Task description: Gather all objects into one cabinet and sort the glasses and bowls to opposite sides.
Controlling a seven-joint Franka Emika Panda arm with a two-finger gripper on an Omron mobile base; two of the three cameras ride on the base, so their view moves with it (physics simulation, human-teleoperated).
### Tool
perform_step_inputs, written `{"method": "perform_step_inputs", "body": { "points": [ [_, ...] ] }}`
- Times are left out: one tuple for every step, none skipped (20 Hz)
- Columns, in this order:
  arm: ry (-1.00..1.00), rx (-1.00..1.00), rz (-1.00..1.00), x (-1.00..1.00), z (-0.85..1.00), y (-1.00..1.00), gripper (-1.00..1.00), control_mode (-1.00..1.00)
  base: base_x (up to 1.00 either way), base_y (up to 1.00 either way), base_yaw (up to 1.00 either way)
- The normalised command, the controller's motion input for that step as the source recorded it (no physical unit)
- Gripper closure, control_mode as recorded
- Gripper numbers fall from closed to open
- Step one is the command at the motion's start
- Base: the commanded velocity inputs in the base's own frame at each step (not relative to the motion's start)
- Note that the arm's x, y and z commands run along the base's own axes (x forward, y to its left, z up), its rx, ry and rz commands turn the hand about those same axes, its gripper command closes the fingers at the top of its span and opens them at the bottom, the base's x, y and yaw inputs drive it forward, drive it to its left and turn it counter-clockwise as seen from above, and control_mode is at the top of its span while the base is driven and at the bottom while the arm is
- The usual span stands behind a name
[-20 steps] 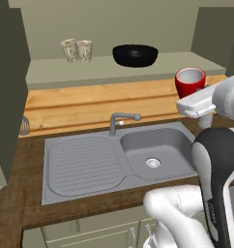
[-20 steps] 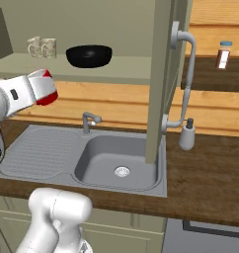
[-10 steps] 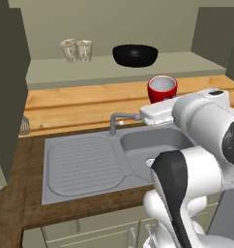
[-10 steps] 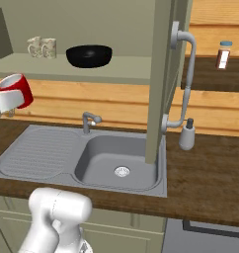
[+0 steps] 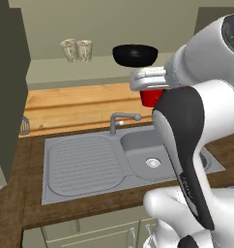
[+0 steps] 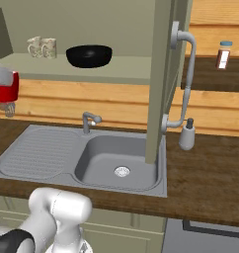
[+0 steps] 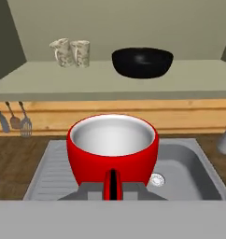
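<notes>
holding the red mug (image 7: 113,151) by its handle, pincer (image 7: 113,186) clamped narrow on that handle so the cup rides upright with its mouth up, pale inside empty. carried in the air above the sink (image 5: 124,157) and in front of the cabinet shelf (image 7: 105,81), a little below shelf level, presumably so it can go in over the front edge without tipping. on that shelf, behind and above the sink, two speckled mugs (image 7: 70,52) standing side by side, touching or nearly so, toward the left end; black bowl (image 7: 142,62) set apart from them, right of the mugs, roughly above the sink basin. mugs and bowl thus already split to different sides, leaving bare shelf between them and at the bowl's far side for the mug. cabinet door (image 6: 163,74) swung open beside the sink, bar handle (image 6: 185,69) facing out, giving clear access. likely stage: mug in transit to the shelf, last loose item. risk to watch: rim or pincer clipping the shelf lip or nudging the bowl on entry.
</notes>
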Motion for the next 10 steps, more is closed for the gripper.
{"method": "perform_step_inputs", "body": {
  "points": [
    [0.17,0.04,0.07,0.00,0.00,0.00,1.00,-1.00,0.00,0.00,0.00],
    [0.10,0.03,0.09,0.00,0.00,0.00,1.00,-1.00,0.00,0.00,0.00],
    [0.00,0.01,0.12,0.00,0.00,0.00,1.00,-1.00,0.00,0.00,0.00],
    [0.00,0.00,0.12,0.00,0.00,0.00,1.00,-1.00,0.00,0.00,0.00],
    [0.00,0.00,0.11,0.00,0.00,0.00,1.00,-1.00,0.00,0.00,0.00],
    [-0.05,0.00,0.11,0.00,-0.14,0.00,1.00,-1.00,0.00,0.00,0.00],
    [-0.07,-0.03,0.10,0.01,-0.21,0.04,1.00,-1.00,0.00,0.00,0.00],
    [-0.07,-0.04,0.10,0.09,-0.24,0.03,1.00,-1.00,0.00,0.00,0.00],
    [-0.06,-0.05,0.09,0.19,-0.24,0.01,1.00,-1.00,0.00,0.00,0.00],
    [-0.05,-0.04,0.09,0.26,-0.25,0.00,1.00,-1.00,0.00,0.00,0.00]
  ]
}}
